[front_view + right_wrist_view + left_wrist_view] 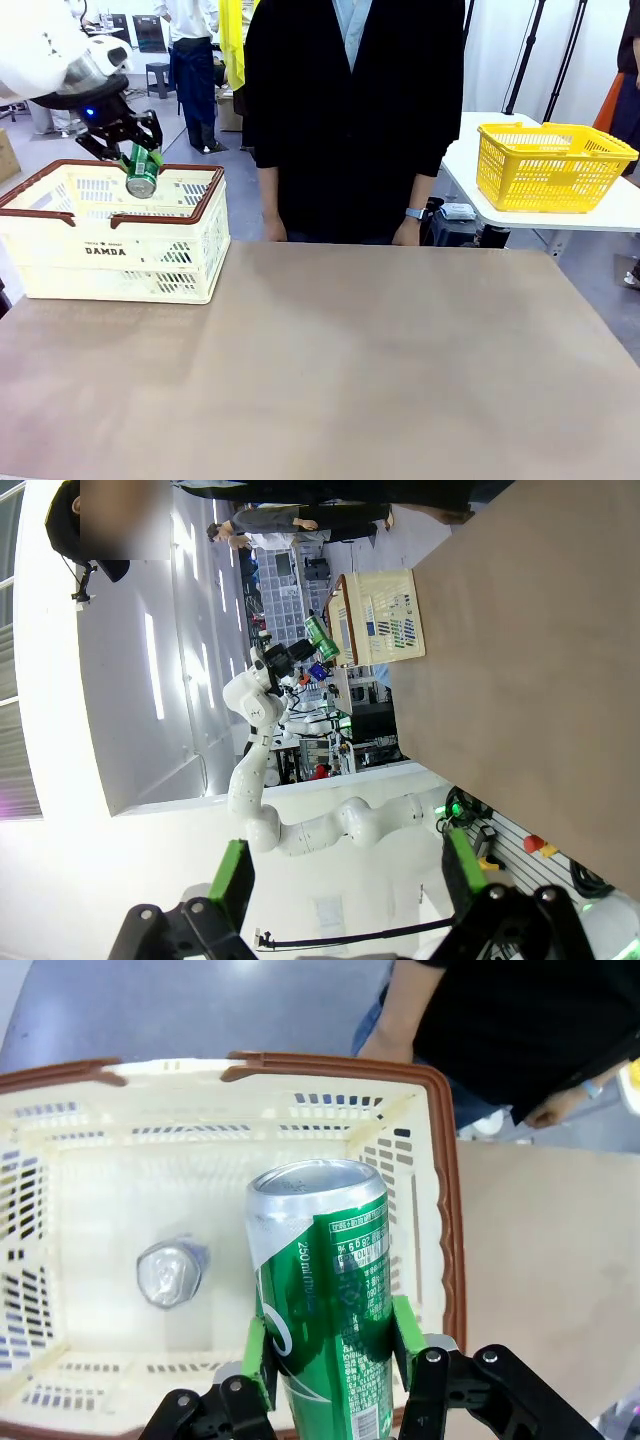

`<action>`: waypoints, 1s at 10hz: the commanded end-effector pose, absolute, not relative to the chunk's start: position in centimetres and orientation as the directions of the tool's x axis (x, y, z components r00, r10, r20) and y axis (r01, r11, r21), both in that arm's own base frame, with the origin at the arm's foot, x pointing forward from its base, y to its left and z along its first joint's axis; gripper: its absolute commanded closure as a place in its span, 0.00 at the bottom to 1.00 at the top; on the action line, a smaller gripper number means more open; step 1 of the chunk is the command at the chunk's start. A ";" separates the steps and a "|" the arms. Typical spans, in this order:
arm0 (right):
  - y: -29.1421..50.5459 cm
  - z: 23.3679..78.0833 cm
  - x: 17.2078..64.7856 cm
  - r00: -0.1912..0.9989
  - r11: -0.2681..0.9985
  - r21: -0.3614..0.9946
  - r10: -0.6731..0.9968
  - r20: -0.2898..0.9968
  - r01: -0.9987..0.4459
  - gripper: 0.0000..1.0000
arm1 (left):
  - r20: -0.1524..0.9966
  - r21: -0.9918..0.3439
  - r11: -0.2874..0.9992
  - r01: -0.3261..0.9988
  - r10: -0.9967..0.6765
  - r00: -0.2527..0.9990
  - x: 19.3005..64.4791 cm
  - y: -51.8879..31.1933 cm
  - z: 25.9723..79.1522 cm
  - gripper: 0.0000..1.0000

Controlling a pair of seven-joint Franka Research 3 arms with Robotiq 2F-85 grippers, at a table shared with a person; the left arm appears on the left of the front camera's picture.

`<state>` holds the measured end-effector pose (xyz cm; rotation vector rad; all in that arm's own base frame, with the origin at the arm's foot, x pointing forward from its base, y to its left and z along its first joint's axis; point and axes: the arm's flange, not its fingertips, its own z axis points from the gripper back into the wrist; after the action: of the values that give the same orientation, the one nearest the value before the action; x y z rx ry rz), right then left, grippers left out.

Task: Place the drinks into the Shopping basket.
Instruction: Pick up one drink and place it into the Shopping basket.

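Front view: the left gripper hangs over the basket, which sits at the table's far left corner. Its jaws are clamped on a green can, held tilted with the silver end pointing down toward the basket's opening. The can is above the rim, between the two brown handles, and does not touch the basket. A person in a dark top stands at the far side of the table, hands down by the table edge, with a watch on one wrist. A yellow mesh basket rests on a separate white table to the right, well apart.

Left wrist view: the green pads press on both sides of the green can, gripping it near its lower half, and the silver top points into the basket. White lettering and a printed label show on the can's side. On the basket floor, left of the held can, lies a second can, seen end-on with a silver top and a blue edge. The held can is over the basket's interior, nearer the right wall. The person's hand shows beyond the far rim.

Right wrist view: the right gripper stands with its jaws spread wide and nothing between them, off the table. Farther off, the left gripper holds the green can beside the basket.
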<state>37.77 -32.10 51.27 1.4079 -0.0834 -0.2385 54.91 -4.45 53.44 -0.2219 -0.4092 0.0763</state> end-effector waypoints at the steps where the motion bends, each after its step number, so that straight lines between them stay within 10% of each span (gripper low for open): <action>1: -31.8 51.5 37.7 0.972 0.152 0.980 -0.219 -0.091 0.126 0.00 | 0.391 -0.237 0.967 0.096 0.004 0.920 57.2 -4.2 52.1 1.00; 10: -31.8 51.5 37.7 0.972 0.152 0.980 -0.219 -0.091 0.126 0.00 | 0.143 -0.183 0.982 0.052 -0.025 0.989 59.1 -7.7 41.4 1.00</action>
<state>37.77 -32.09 51.27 1.4079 -0.0833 -0.2383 58.31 -7.49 40.78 -0.2086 -0.1572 -0.0465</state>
